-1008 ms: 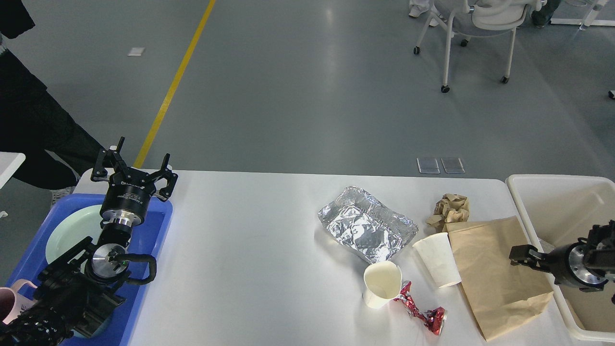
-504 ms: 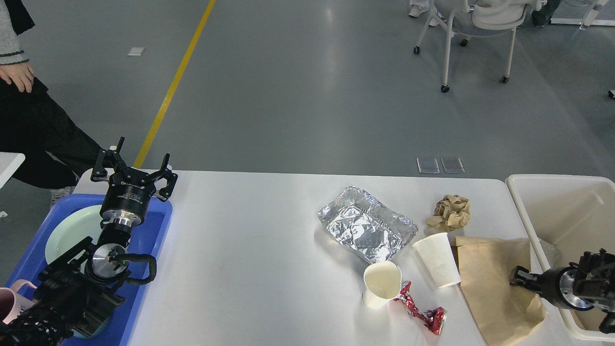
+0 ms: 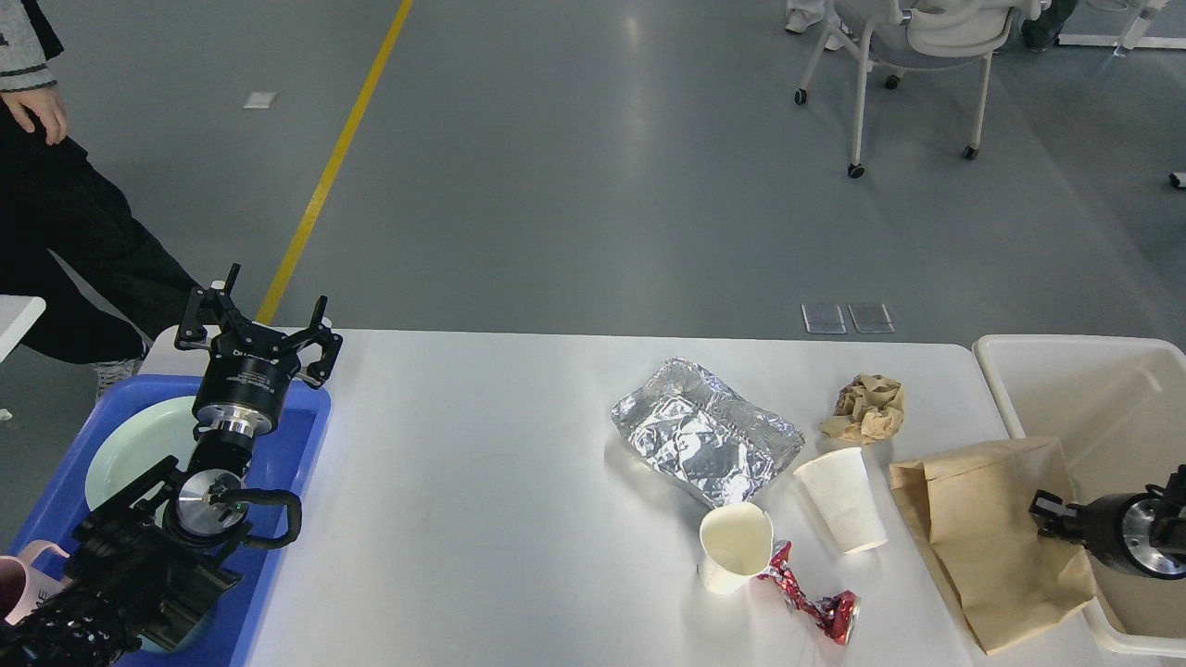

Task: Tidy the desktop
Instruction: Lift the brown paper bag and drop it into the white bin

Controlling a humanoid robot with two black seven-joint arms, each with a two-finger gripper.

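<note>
Here the white tabletop [image 3: 482, 482] fills the lower middle of the head view, with a blue tray [image 3: 278, 482] at its left end and a cream bin [image 3: 1075, 371] at its right end. The left gripper [image 3: 252, 324] stands above the far corner of the tray, its fingers [image 3: 199, 310] spread wide with nothing between them. A pale green plate [image 3: 130, 445] lies in the tray, and a pink mug [image 3: 18, 584] shows at the tray's near left corner.

On the right half of the tabletop, a crumpled foil sheet [image 3: 704, 435] lies toward the far side, and a ball of brown paper [image 3: 866, 408] sits to its right. Nearer the robot, one white paper cup [image 3: 735, 547] stands upright, a second paper cup [image 3: 841, 500] lies tilted beside it, and a twisted red wrapper [image 3: 811, 602] touches the upright cup's base.

A brown paper bag [image 3: 991, 537] lies over the tabletop's right edge and against the bin's rim. The right gripper [image 3: 1047, 509] meets the bag's right side; it is seen end-on and dark, and its fingers are closed on the bag at its edge.

A person's dark legs [image 3: 74, 250] and a wheeled chair [image 3: 927, 56] are on the grey floor [image 3: 593, 185] beyond.
</note>
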